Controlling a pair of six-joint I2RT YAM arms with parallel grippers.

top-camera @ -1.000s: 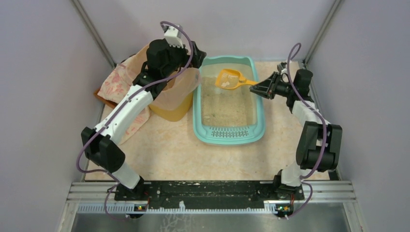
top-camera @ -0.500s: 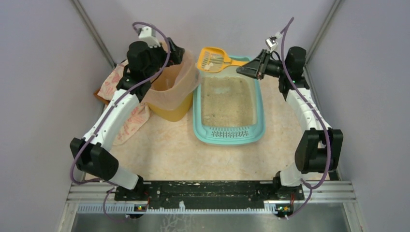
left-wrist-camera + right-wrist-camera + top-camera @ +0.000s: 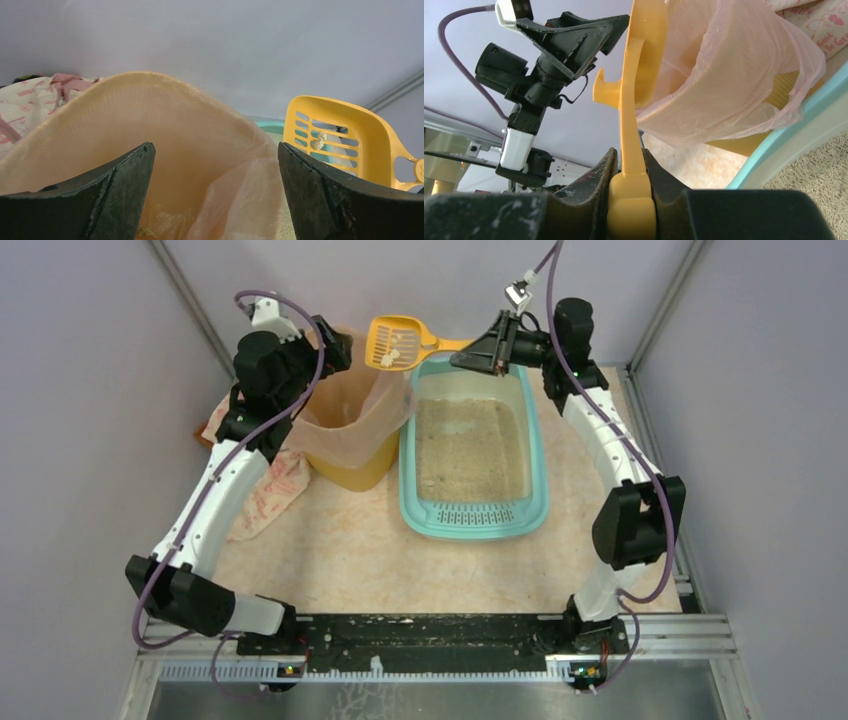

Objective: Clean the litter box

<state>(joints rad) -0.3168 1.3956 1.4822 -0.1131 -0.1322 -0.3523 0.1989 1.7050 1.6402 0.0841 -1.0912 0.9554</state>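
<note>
Aloft, scoop [image 3: 392,343] in right gripper [image 3: 463,358]; left gripper [image 3: 214,152] wide by bin [image 3: 350,468]

**Plastic, grit and cloth**

The litter box [image 3: 407,490] is smooth teal plastic with a soft sheen. The litter [image 3: 470,445] in it is beige, grainy and matt. The scoop [image 3: 392,343] is hard yellow plastic, smooth and faintly glossy. The bin [image 3: 352,474] is yellow plastic too, lined with a bag [image 3: 724,65] of thin, translucent peach film — crinkled and slightly shiny. The cloth [image 3: 268,498] is soft printed fabric. The fingers [image 3: 115,190] of the left gripper [image 3: 215,150] are black, matt and rough-faced. The table [image 3: 340,550] looks matt and mottled like stone — the rail [image 3: 690,635] is dull metal.
</note>
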